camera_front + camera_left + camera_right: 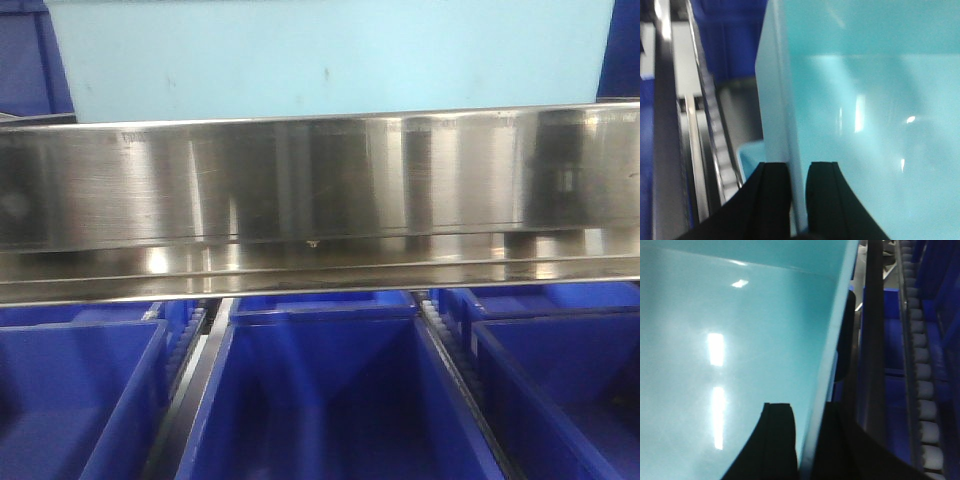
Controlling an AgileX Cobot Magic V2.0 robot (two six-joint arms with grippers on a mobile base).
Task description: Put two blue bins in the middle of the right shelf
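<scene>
Up top in the front view: a pale blue bin (330,55), wide and plain, just above a shiny steel shelf edge (320,190). Hard to tell if touching the steel or held a bit over it.

Below the steel: three dark bins (320,400) side by side, open at the top.

In the left wrist view: the left gripper (797,170) pinching the bin's (865,125) left wall, one black finger (774,190) outside and one inside. Pressed tight on the thin wall. Off to the side, a track of rollers (715,125) and more dark blue.

In the right wrist view: the right gripper (807,425) pinching the bin's (730,365) right wall the same way, one finger (777,440) inside, one outside. Beside it, a dark bar, then gray rollers (920,390) in a row.
</scene>
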